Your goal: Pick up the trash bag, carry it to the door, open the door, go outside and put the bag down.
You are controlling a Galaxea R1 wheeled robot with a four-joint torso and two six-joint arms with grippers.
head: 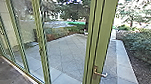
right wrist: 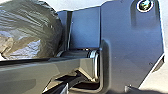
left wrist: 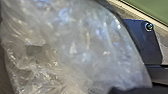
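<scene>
The trash bag (left wrist: 75,52) bulges close to the left wrist and beside an edge of the robot's dark base plate (right wrist: 130,47), probably kept there so it can travel with the robot. What bears its weight is unclear; I cannot tell whether either hand is open, closed or gripping it. Ahead, the green-framed door (head: 105,34) appears swung open, handle (head: 95,71) aside, likely freeing the way onto the paving (head: 68,51).

close wrist views share the bag (left wrist: 62,45), head faces yard (head: 68,49).
</scene>
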